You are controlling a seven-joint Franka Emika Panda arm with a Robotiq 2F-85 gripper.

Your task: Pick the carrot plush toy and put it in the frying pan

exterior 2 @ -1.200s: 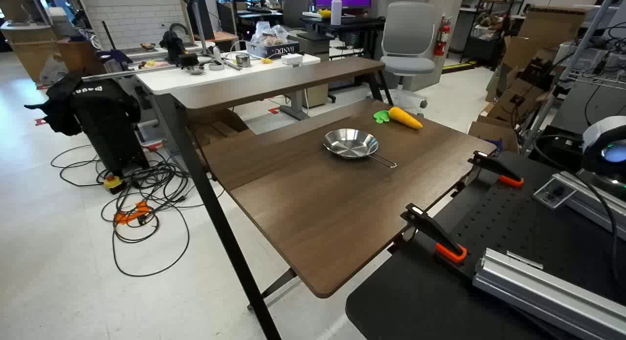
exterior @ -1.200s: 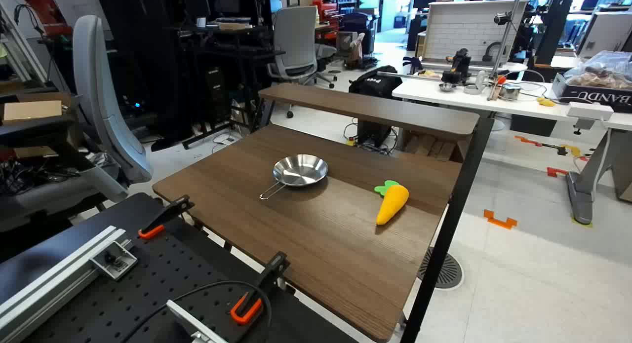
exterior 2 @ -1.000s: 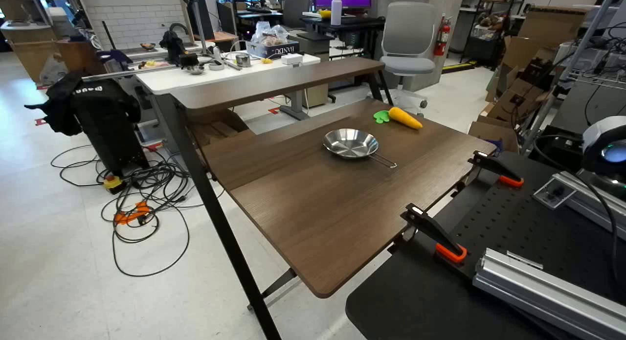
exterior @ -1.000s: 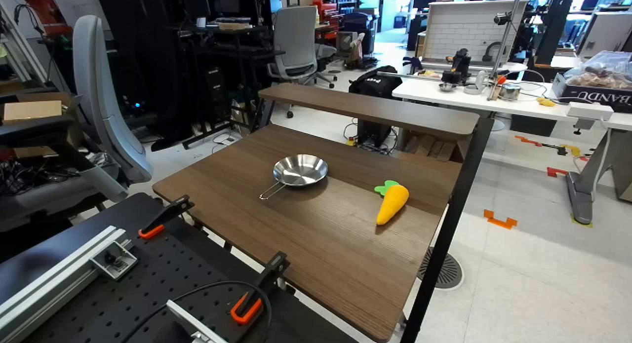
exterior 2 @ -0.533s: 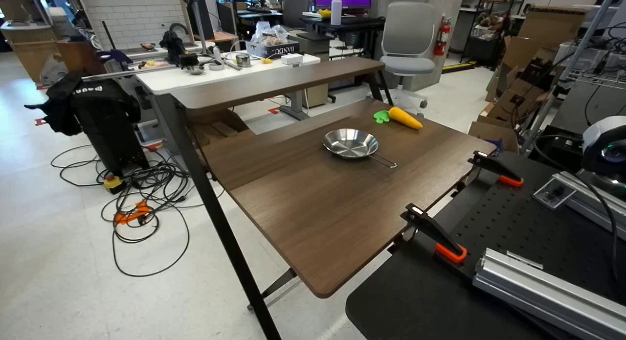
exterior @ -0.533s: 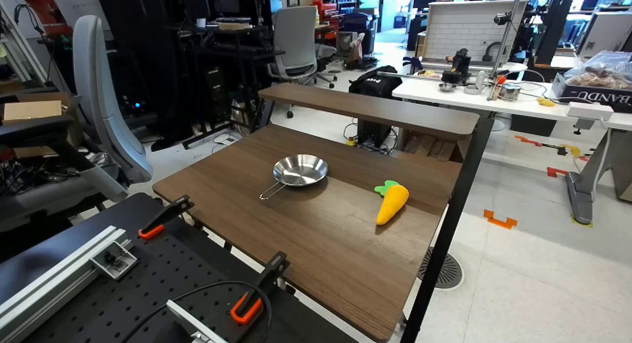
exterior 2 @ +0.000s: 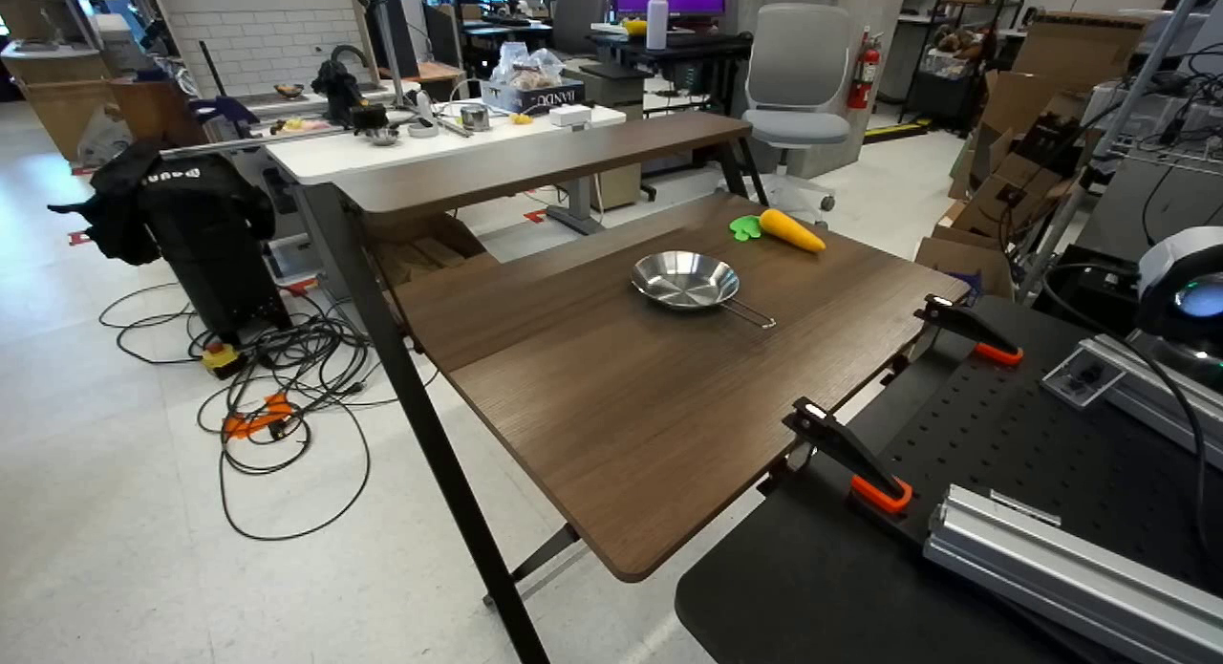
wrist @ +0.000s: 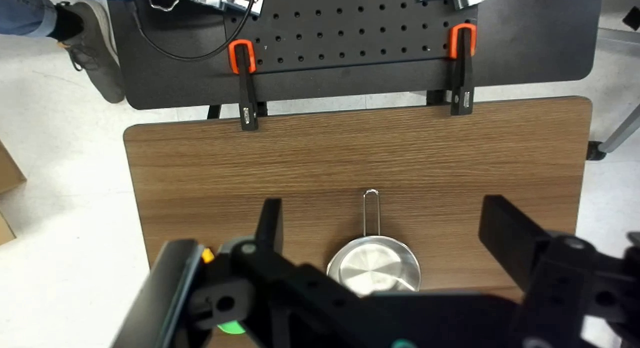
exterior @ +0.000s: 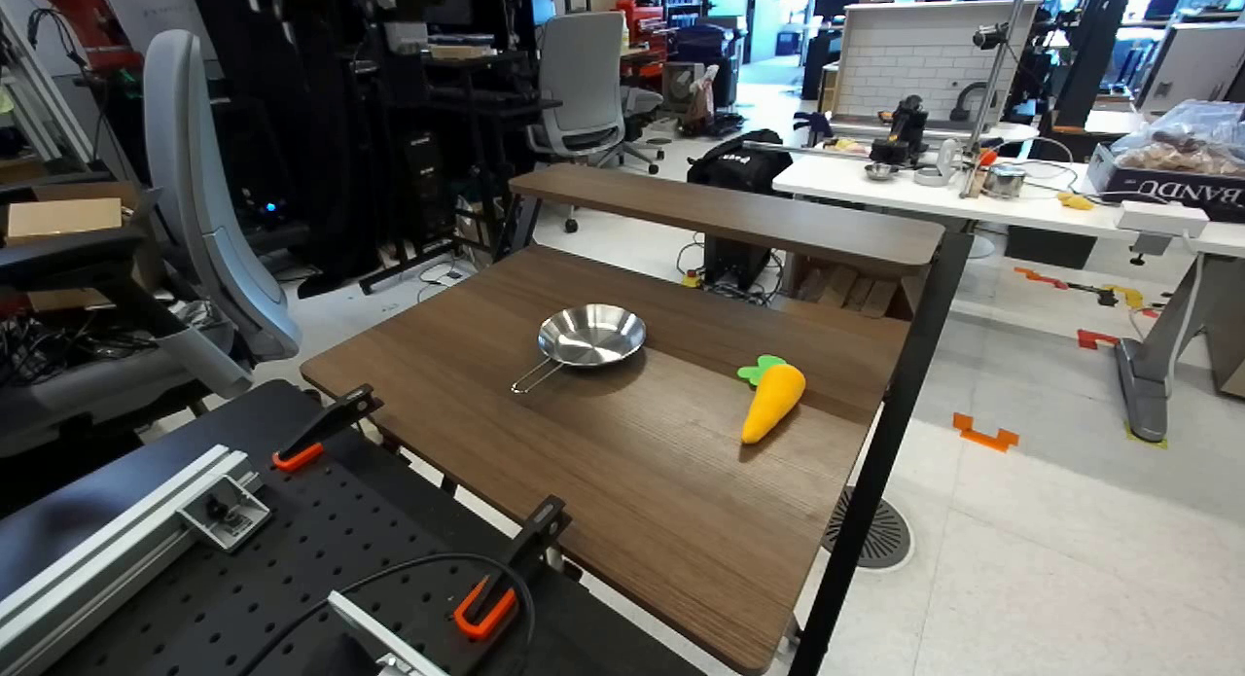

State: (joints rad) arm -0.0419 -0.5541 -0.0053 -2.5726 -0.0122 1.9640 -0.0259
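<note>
The orange-yellow carrot plush toy with a green leafy end lies on the brown table in both exterior views. In the wrist view, only a bit of its orange body and green leaf show; my gripper hides the rest. The shiny silver frying pan lies flat beside it, apart, also in an exterior view. In the wrist view, the pan lies below my gripper, its lower rim hidden. My gripper is wide open and empty, high above the table.
The brown table has a raised shelf along its back. A black perforated board borders the front, with two orange-and-black clamps gripping the edge. A grey chair stands beside the table.
Dark gripper parts have come into view at the upper left edge of an exterior view. The carrot plush toy and the frying pan have not moved.
</note>
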